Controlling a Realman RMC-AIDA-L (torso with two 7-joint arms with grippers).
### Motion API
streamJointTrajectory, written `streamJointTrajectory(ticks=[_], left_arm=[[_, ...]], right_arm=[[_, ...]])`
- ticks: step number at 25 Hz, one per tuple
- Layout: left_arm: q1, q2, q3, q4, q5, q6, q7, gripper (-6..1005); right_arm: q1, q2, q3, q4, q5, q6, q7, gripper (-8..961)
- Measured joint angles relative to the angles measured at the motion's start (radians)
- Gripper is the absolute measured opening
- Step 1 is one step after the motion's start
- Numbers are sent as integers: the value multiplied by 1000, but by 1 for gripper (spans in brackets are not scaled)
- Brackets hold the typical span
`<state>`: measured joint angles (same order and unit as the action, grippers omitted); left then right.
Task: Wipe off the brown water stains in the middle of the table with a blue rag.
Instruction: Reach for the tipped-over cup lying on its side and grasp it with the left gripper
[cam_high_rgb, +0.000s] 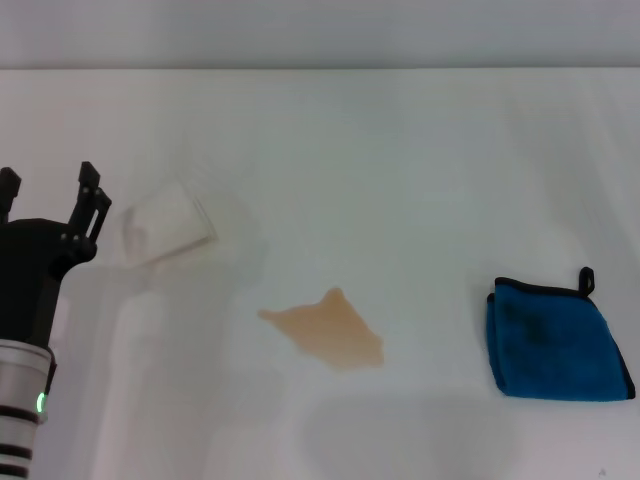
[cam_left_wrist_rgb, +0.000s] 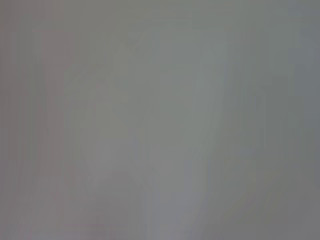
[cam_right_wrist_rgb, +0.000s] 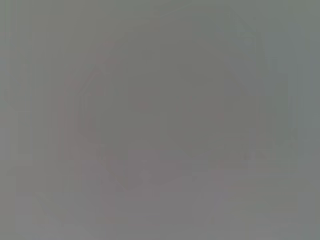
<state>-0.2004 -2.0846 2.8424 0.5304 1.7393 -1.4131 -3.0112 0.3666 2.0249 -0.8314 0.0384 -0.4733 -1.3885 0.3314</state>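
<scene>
A thin tan-brown liquid patch (cam_high_rgb: 326, 329) lies mid white worktop (cam_high_rgb: 400, 150); a folded fluffy blue rag (cam_high_rgb: 557, 340) sits well right, the left tool (cam_high_rgb: 50, 195), fingers spread, beside a translucent cup (cam_high_rgb: 168, 235).

The head camera looks forward and down from well above the table (cam_high_rgb: 400, 140), with the left gripper (cam_high_rgb: 50, 195) at its left edge. Both wrist views show only featureless grey, sharing nothing recognisable with it.

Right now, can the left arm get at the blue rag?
Probably not easily: the left gripper is at the table's far left, the blue rag far right, beyond the brown water stains.
</scene>
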Motion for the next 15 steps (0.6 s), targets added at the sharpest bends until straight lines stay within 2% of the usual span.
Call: streamJointTrajectory(ticks=[15], left_arm=[[1,0,0,-1,29,-6,0,861]], right_arm=[[0,0,0,0,-1,-6,0,839]])
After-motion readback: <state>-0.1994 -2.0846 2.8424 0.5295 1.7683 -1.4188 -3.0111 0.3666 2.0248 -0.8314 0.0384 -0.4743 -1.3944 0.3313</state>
